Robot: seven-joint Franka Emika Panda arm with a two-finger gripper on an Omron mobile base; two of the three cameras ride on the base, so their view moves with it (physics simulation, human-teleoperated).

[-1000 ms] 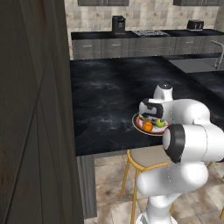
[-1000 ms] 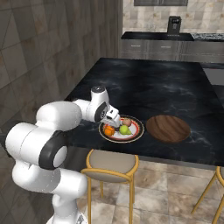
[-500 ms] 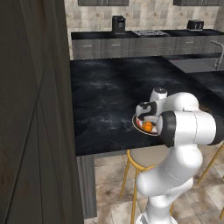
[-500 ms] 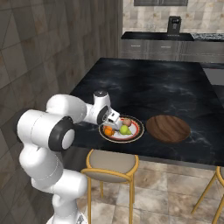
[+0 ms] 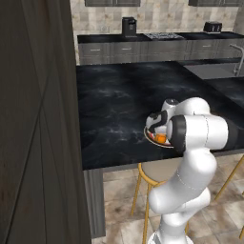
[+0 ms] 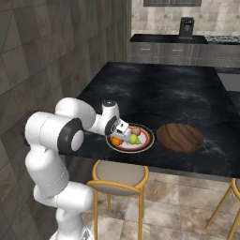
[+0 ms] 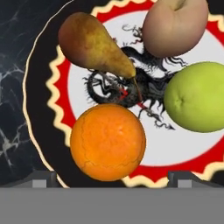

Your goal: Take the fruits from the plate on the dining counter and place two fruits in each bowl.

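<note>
- Four fruits [image 7: 108, 141] lie on the plate [image 6: 146, 142], near the dining counter's [image 6: 178, 98] front edge.
- The wooden bowl [image 6: 180, 138] sits just right of the plate.
- A stool [image 6: 120, 177] stands below.

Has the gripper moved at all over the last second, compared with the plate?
Yes. In the right base view the gripper has dropped closer to the plate, now hanging open just above the orange fruit at the plate's near-left side.

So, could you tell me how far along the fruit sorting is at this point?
Nothing is placed yet: the orange, pear, green fruit and tan fruit all sit on the plate, and the wooden bowl is empty. The open gripper hovers over the orange. All four transfers remain.
</note>
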